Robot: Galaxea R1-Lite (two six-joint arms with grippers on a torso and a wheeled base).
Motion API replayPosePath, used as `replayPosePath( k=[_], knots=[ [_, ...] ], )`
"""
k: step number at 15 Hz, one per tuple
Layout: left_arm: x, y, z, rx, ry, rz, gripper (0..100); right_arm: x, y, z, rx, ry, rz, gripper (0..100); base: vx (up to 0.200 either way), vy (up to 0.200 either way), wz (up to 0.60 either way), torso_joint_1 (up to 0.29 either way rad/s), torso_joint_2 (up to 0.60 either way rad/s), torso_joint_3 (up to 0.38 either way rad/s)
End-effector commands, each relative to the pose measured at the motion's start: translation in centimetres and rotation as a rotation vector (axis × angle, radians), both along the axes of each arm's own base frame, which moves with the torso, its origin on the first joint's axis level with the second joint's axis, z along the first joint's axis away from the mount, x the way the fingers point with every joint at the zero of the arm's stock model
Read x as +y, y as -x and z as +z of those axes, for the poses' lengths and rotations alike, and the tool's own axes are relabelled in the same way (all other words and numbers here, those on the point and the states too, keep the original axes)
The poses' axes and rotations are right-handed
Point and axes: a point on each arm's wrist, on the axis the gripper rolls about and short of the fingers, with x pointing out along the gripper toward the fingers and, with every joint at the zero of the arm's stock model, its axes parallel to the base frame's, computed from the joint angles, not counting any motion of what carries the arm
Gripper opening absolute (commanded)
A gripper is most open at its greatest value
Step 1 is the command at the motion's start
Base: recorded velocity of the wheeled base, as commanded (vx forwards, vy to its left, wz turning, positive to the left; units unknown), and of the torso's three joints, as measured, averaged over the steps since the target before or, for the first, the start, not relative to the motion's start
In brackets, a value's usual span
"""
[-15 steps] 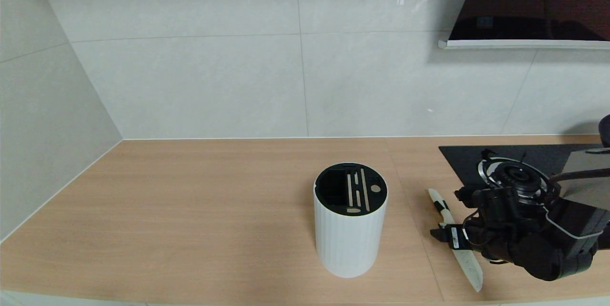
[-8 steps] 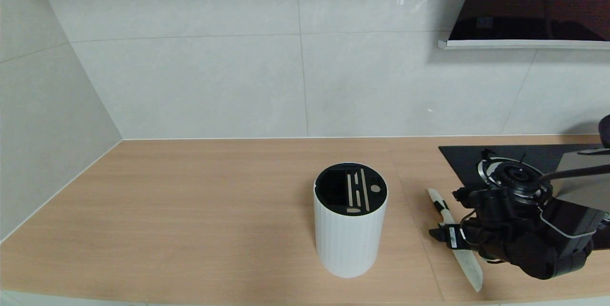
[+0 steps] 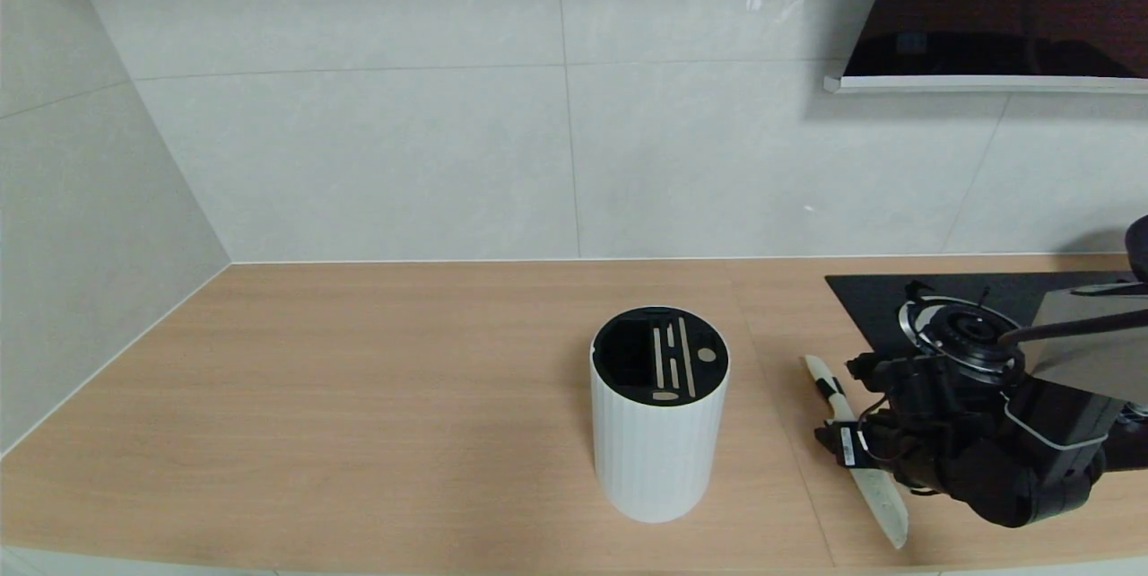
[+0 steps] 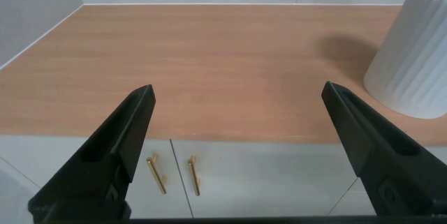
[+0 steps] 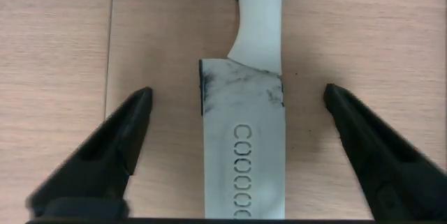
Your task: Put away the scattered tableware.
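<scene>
Head view: my right gripper (image 3: pixel 843 405) hangs low over the knife (image 3: pixel 883 504), which lies flat on the worktop (image 3: pixel 404 397). The blade runs out past the gripper toward the near edge, and the handle lies on its far side, toward the hob (image 3: pixel 960 325). The white slotted holder (image 3: pixel 659 432) stands well apart, on the gripper's left.

Left wrist view: the left gripper (image 4: pixel 237 88) is spread wide with nothing in it, over the worktop's front edge, with the holder near.

Right wrist view: the right gripper's fingers (image 5: pixel 133 133) straddle the knife where blade meets handle — released, clear of it on both sides.

I judge the step in hand is the pick-up. The next move calls for lowering, clamping squarely across that narrow neck, then lifting and turning the blade down for a holder slot.
</scene>
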Motion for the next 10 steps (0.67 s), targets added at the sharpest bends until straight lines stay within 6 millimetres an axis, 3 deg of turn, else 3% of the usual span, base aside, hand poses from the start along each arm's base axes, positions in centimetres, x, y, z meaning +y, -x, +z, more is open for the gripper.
replayPosePath(
  k=[1,7,10],
  knots=[
    [0.0,0.0,0.0,0.001,-0.001,0.001,100,0.2,0.1,-0.7,0.023,0.013,0.003,0,0.0,0.0,0.0,0.0,0.0,0.0],
    [0.0,0.0,0.0,0.001,0.001,0.001,100,0.4,0.1,-0.4,0.003,0.019,-0.002,0,0.0,0.0,0.0,0.0,0.0,0.0],
    [0.0,0.0,0.0,0.001,-0.004,0.001,100,0.3,0.3,1.7,-0.089,0.027,-0.034,0,0.0,0.0,0.0,0.0,0.0,0.0]
  ],
)
